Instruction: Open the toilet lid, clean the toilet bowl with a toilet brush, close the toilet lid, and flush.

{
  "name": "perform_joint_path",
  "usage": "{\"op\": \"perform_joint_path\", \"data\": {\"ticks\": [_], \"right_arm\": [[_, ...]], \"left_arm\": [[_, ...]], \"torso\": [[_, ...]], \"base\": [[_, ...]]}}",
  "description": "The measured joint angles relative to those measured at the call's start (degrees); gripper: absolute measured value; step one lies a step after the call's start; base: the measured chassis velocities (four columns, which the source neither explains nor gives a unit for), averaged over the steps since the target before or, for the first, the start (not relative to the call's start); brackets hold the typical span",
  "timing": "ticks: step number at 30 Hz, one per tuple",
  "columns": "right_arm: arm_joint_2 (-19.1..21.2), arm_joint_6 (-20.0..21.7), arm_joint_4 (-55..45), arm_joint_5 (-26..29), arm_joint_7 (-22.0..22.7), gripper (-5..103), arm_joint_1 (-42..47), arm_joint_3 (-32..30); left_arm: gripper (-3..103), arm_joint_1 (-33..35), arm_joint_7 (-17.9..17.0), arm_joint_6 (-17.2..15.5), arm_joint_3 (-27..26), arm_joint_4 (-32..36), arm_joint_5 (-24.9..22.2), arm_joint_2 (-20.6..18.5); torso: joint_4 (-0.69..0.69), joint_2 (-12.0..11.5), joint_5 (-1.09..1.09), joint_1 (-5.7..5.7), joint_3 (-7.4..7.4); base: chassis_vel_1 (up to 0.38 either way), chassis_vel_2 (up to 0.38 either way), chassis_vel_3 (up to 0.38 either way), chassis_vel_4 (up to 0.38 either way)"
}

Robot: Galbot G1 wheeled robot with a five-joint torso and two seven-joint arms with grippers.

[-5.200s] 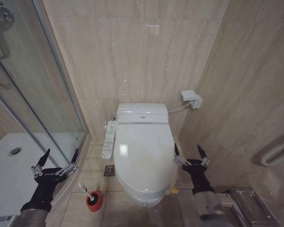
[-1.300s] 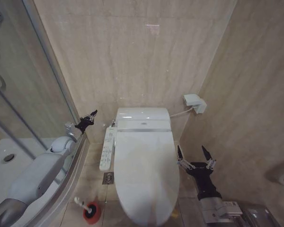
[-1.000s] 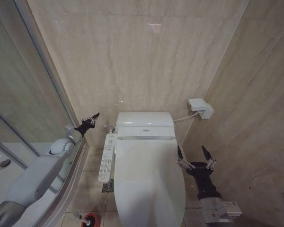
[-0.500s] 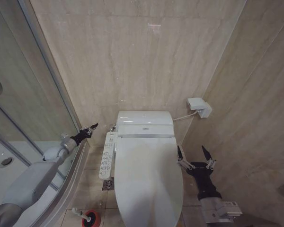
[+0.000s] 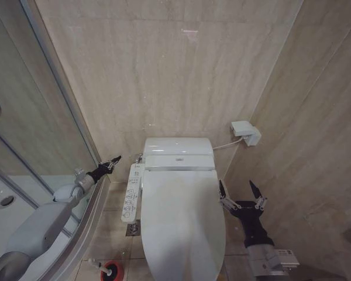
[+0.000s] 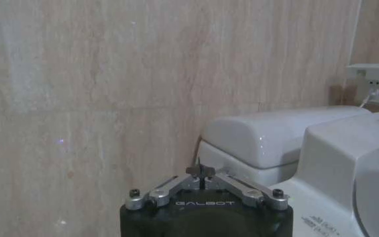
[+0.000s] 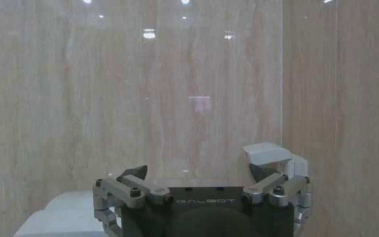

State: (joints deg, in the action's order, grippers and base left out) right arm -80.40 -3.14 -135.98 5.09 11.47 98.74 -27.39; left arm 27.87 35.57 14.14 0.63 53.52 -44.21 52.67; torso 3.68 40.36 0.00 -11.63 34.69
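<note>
Toilets: one, white, its toilet lid (image 5: 184,225) down
Toilet lids: one
Toilet tanks: one, the rear housing (image 5: 178,153) behind the lid
Control panels: one, a white button strip (image 5: 131,192) just beside the lid on the robot's left
Toilet brushes: one toilet brush (image 5: 96,265), standing in its holder
Brush holders: one red cup (image 5: 112,271) on the floor
Wall boxes: one white box (image 5: 245,132), with one cable running to the toilet
Floor drains: one (image 5: 132,229) by the toilet base
Robot arms: two
Grippers: two, the left gripper (image 5: 112,161) and the right gripper (image 5: 240,194)
</note>
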Motion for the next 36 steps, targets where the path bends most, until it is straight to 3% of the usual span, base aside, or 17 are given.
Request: {"op": "perform_joint_path", "data": {"ticks": [36], "right_arm": [[0.0,0.0,0.0,0.0,0.0,100,0.0,0.0]], "left_arm": [[0,2.6,0.5,-0.2,-0.7,2.9,-2.0,-1.2]], "torso": [[-0.01,0.0,0.00,0.01,0.00]], "base": [[-0.002,-0.001,0.001,0.001]]}}
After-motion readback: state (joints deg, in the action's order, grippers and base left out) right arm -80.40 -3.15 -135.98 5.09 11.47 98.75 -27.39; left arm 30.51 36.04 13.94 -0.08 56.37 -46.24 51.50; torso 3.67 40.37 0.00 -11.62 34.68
